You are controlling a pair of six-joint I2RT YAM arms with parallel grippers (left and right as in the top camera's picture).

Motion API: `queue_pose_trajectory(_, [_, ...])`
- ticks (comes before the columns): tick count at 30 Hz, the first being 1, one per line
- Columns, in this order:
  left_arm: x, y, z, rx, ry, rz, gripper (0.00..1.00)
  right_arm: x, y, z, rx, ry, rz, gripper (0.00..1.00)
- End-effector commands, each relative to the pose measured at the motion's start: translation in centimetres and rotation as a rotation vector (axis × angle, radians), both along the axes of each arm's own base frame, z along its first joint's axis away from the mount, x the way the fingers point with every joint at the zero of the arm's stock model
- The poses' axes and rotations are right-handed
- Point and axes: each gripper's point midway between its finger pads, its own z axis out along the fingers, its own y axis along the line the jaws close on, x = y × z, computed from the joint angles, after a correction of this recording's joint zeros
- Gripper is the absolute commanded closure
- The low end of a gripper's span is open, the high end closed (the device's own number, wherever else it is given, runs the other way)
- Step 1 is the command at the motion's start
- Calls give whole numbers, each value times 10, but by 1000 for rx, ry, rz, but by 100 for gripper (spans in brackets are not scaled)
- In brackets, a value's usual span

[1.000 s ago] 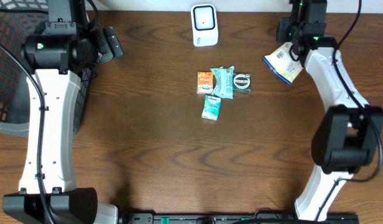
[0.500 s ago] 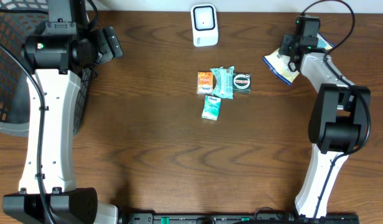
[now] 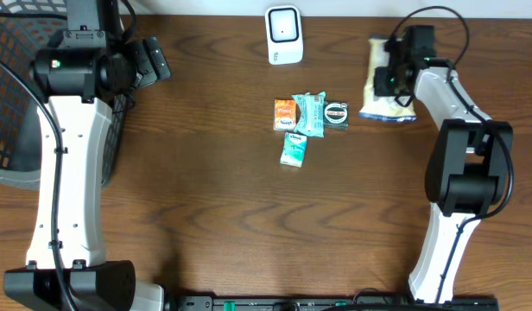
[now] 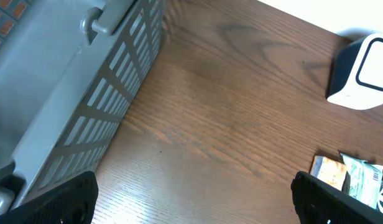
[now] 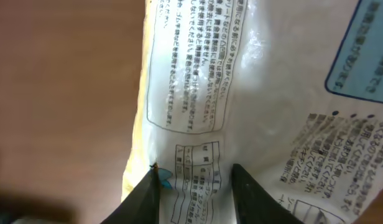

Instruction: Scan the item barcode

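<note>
Gripping white packet (image 5: 253,87) in right pincer (image 5: 194,186) near far table (image 3: 205,216) edge | left pincer (image 4: 191,199) wide beside basket (image 4: 86,87)

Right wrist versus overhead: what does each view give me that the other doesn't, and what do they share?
Only the right wrist view shows the printed text blocks on the white packet up close, with the right claw pinching it.

Only the overhead view shows the scanner at the far edge, the cluster of small packs mid-table, the basket and the left arm.

Both views show the packet in the right claw and the brown tabletop.
</note>
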Motion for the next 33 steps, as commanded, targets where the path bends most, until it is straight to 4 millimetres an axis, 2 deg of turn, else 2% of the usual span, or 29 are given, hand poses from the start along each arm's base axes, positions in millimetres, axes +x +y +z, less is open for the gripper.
queue_pose_trajectory(1, [0,2,1,12,0,10,2,-46,36,-42,73,189,98,74])
queue_pose_trajectory(5, [0,2,1,12,0,10,2,-62,43,-16,86,229,60,75])
queue_pose_trajectory(8, [0,2,1,12,0,10,2,-65,43,14,91,207,24,73])
queue_pose_trajectory(9, [0,2,1,12,0,10,2,-64,42,24,88,188,9,67])
queue_pose_trajectory(10, [0,2,1,12,0,10,2,-61,38,38,81,157,-13,50])
queue_pose_trajectory(11, [0,2,1,12,0,10,2,-58,37,51,81,124,-15,28])
queue_pose_trajectory(12, [0,2,1,12,0,10,2,-55,33,64,74,86,-18,20])
queue_pose_trajectory(15, [0,2,1,12,0,10,2,-42,17,94,28,-26,-32,19])
queue_pose_trajectory(18, [0,2,1,12,0,10,2,-30,-10,107,-16,-96,-70,18])
queue_pose_trajectory(22, [0,2,1,12,0,10,2,-28,-31,99,81,-83,-103,17])
queue_pose_trajectory(26, [0,2,1,12,0,10,2,-32,-43,71,160,-25,-90,9])
queue_pose_trajectory(33, [0,2,1,12,0,10,2,-38,-29,14,335,75,-6,4])
